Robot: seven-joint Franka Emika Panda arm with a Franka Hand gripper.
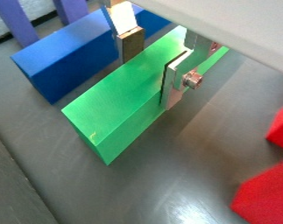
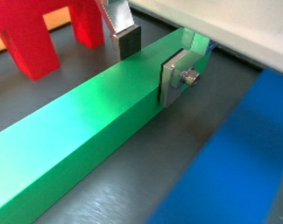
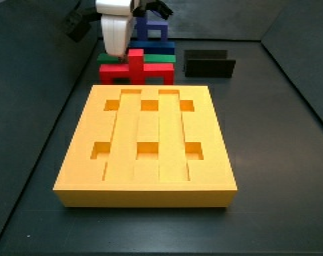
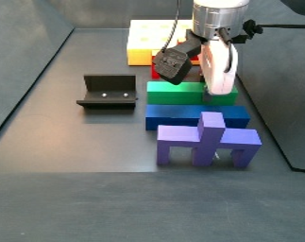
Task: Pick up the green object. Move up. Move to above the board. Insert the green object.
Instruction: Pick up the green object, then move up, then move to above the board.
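— What is happening at the far end of the table?

— The gripper [image 1: 153,59] is sitting low over the green object [image 1: 130,101], its two silver fingers [image 2: 174,77] straddling the bar across its narrow width. In both wrist views one plate is lying flat against the bar's side face while the other is standing at the opposite edge. The fingers are only as far apart as the bar is wide; I cannot tell whether they are pressing on it yet.

— Where is the bar lying?

— It is resting on the dark floor, not lifted. In a side view the green object [image 4: 175,92] is lying just beside a blue block [image 4: 193,117], with a purple block [image 4: 208,140] nearer the camera and the black fixture [image 4: 108,91] well apart from them. A red block [image 2: 38,37] is standing on the bar's other side.

— And the board?

— The board [image 3: 84,160] is lying apart from the bar, its six square holes and long grooves all showing empty.

— So which step is this?

— It looks like the pick-up, at the grasp itself. Next the arm needs a firm squeeze and a straight lift, keeping the bar level so it clears the blue and red neighbours before travelling above the board.
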